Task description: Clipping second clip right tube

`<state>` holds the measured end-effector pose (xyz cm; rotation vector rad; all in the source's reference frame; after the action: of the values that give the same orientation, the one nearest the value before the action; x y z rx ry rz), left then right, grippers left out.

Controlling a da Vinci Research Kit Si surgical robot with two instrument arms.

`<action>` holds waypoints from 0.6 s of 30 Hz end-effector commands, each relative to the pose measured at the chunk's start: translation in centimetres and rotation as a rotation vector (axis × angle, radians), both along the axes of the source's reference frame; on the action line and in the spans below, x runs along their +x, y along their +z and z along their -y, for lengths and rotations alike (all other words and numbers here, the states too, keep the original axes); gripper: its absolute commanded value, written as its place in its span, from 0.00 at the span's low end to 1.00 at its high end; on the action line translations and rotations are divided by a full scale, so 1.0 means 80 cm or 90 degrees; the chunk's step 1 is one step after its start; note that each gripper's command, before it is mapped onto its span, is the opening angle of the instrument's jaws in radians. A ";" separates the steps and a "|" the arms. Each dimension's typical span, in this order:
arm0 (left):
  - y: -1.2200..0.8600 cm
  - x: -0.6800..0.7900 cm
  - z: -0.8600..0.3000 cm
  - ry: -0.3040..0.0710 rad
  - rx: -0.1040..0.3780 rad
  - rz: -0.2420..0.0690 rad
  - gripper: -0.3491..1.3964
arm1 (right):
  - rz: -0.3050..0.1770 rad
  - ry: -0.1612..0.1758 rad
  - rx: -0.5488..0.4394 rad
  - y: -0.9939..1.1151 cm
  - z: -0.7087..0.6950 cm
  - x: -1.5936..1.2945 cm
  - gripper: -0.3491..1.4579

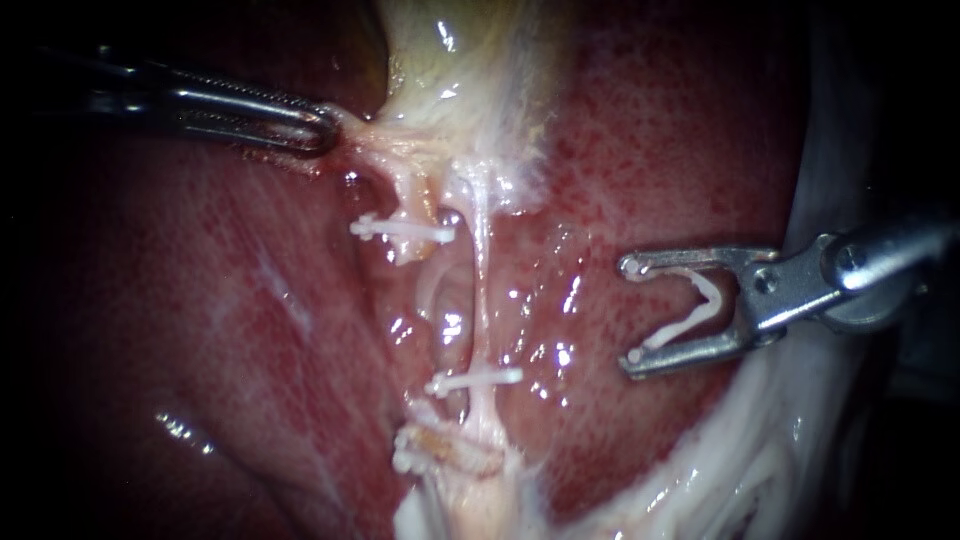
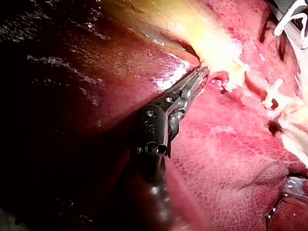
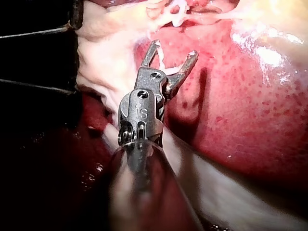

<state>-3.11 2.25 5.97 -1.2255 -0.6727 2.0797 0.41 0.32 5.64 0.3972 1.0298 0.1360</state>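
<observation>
The right tube [image 1: 482,250] is a thin pale strand that runs down from the gallbladder [image 1: 460,60] across the liver [image 1: 650,150]. A white clip [image 1: 475,380] sits across its lower part. The left tube [image 1: 412,205] carries another white clip [image 1: 400,230]. My right instrument [image 1: 630,310] [image 3: 174,48] is over the liver to the right of the right tube, apart from it. Its jaws stand wide apart with a white open clip [image 1: 700,305] seated between them. My left instrument [image 1: 330,128] [image 2: 204,71] is shut on pale tissue at the gallbladder's base.
Whitish tissue [image 1: 780,450] borders the liver at the lower right and along the right edge. A pale stump with a white clip [image 1: 405,460] lies below the tubes. Wet, glistening liver lies between the right tube and my right instrument.
</observation>
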 end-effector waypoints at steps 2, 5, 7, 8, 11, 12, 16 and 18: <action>-0.0013 0.0010 -0.0006 0.003 0.004 0.003 0.00 | 0.000 0.000 0.000 0.0000 0.0000 0.0000 0.47; -0.0038 0.0029 -0.0019 -0.008 0.008 -0.004 0.00 | 0.000 0.001 0.000 0.0000 0.0000 0.0001 0.47; -0.0052 0.0039 -0.0026 -0.016 0.001 -0.002 0.00 | 0.002 0.002 -0.001 0.0000 0.0000 0.0004 0.47; -0.0059 0.0043 -0.0030 -0.017 -0.002 -0.001 0.00 | 0.001 0.001 0.000 0.0000 0.0000 0.0005 0.47; -0.0067 0.0046 -0.0031 -0.020 -0.005 0.001 0.00 | -0.005 -0.005 0.006 -0.0003 0.0000 0.0015 0.47; -0.0067 0.0046 -0.0030 -0.020 -0.006 0.001 0.00 | -0.008 -0.010 0.009 -0.0004 0.0000 0.0020 0.47; -0.0065 0.0043 -0.0028 -0.021 -0.007 0.000 0.00 | -0.009 0.004 0.100 -0.0005 -0.0002 0.0051 0.47; -0.0065 0.0042 -0.0027 -0.021 -0.007 0.000 0.00 | -0.008 0.014 0.141 -0.0003 -0.0002 0.0066 0.47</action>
<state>-2.77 2.47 5.45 -1.2339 -0.6387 2.0582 1.02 0.33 5.63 0.6037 1.0330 0.2832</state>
